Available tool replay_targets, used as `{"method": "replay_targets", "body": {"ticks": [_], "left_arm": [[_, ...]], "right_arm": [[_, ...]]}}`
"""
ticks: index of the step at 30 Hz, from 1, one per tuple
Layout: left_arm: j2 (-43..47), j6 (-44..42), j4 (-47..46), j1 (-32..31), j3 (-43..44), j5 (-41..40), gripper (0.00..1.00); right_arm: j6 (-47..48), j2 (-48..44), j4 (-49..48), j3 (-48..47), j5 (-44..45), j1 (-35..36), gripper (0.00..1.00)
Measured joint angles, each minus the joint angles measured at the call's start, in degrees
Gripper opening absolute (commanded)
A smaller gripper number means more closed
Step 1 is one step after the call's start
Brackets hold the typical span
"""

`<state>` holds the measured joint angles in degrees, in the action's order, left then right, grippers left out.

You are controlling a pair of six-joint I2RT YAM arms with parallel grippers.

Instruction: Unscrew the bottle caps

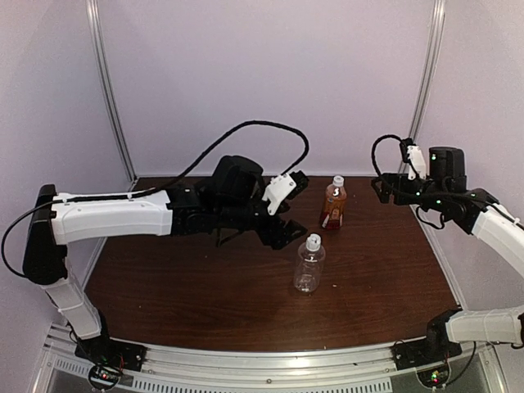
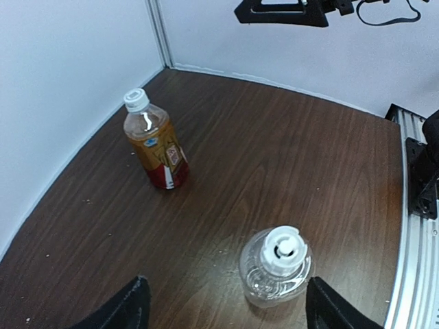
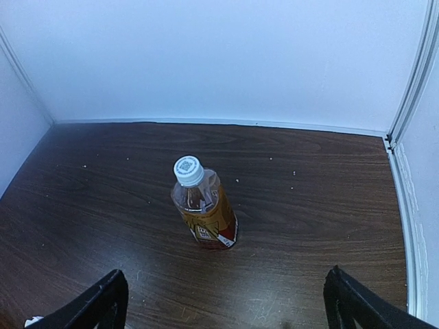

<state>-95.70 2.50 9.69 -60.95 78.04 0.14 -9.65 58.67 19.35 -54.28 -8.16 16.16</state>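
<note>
The clear bottle (image 1: pixel 309 268) stands upright mid-table with its white cap (image 1: pixel 313 241) on. The amber bottle (image 1: pixel 333 206), with a red-and-white label, stands behind it with its white cap (image 1: pixel 337 180) on. My left gripper (image 1: pixel 289 210) is open and empty, just left of both bottles. In the left wrist view the clear bottle (image 2: pixel 273 277) and its cap (image 2: pixel 282 250) lie between the open fingers, toward the right one; the amber bottle (image 2: pixel 159 152) stands farther off. My right gripper (image 1: pixel 379 187) is open and empty, right of the amber bottle (image 3: pixel 211 218), whose cap (image 3: pixel 188 171) shows ahead.
White walls enclose the brown wooden table (image 1: pixel 205 286) at the back and sides, with metal posts (image 1: pixel 110 90) in the corners. An aluminium rail (image 1: pixel 270 368) runs along the near edge. A black cable (image 1: pixel 262 127) loops above the left arm.
</note>
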Motion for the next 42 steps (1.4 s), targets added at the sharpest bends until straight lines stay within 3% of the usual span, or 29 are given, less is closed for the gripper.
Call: {"method": "replay_targets", "body": {"ticks": [8,20,29,36,42], "left_arm": [[-9.66,1.9,2.32,-0.94,7.5,7.13,0.72],[-15.39,3.43,4.2,-2.16,11.04,9.25,0.6],[-17.68,3.87,4.55,-2.16,12.81,8.83,0.42],[-17.68,4.33,4.44,-2.16,13.25,8.41,0.16],[-16.31,4.7,4.0,-2.16,12.33,7.58,0.11]], "right_arm": [[-0.02,-0.13,0.57,1.09,-0.31,0.0,1.0],[-0.17,-0.33,0.22,2.49,-1.09,0.0,1.0],[-0.24,-0.33,0.15,2.99,-1.14,0.0,1.0],[-0.22,-0.66,0.11,4.24,-1.68,0.0,1.0],[-0.24,-2.82,-1.14,6.51,-5.09,0.0,1.0]]}}
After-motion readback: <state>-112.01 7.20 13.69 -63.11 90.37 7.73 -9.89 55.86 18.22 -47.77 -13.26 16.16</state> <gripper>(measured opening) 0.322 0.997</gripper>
